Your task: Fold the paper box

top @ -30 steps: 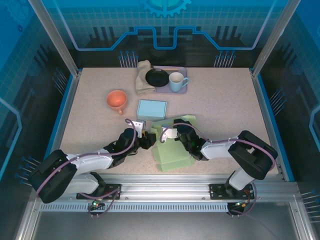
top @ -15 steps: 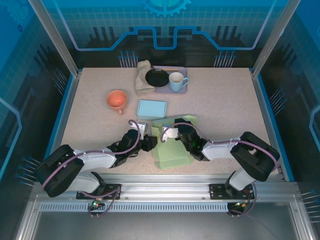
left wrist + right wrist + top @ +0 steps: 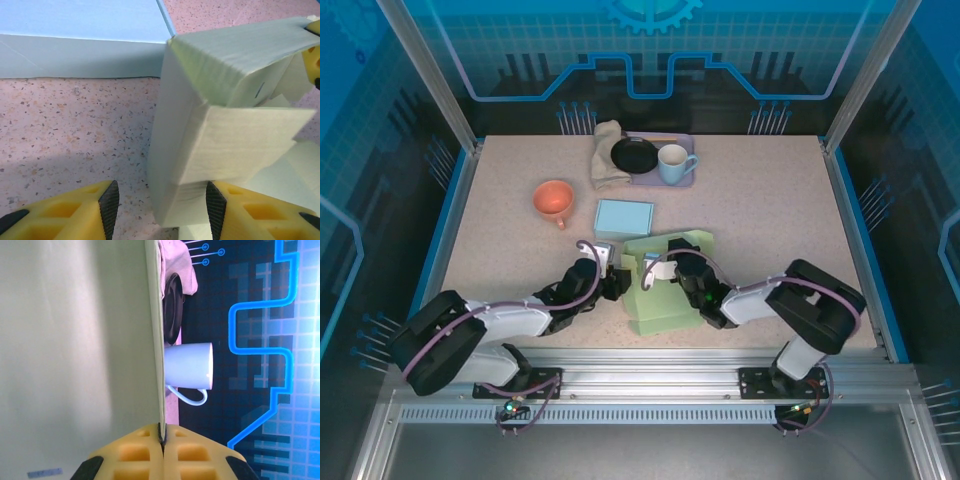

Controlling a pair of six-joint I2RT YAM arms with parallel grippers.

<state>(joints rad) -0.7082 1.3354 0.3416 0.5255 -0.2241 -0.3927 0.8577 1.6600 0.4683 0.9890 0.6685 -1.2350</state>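
The pale green paper box (image 3: 658, 300) lies half-formed on the table in front of both arms. In the left wrist view its upright corner (image 3: 172, 150) and a side flap (image 3: 245, 142) stand between my left gripper's (image 3: 162, 210) open jaws. The right pad (image 3: 216, 210) is against the flap, and bare table shows beside the left pad (image 3: 109, 207). From above, the left gripper (image 3: 617, 282) is at the box's left side. My right gripper (image 3: 161, 437) is shut on the thin edge of a green panel (image 3: 75, 340), holding it upright; from above it (image 3: 665, 268) sits over the box's top.
A flat light blue box (image 3: 623, 218) lies just behind the green one. An orange cup (image 3: 553, 198) stands at the left. At the back a tray (image 3: 682, 181) carries a black plate (image 3: 634, 155) and a pale blue mug (image 3: 673, 163), with a crumpled cloth (image 3: 607, 152) beside it.
The left gripper has stayed at the box's left corner and its jaws have narrowed a little. The box has shifted slightly back and left under the right gripper's hold.
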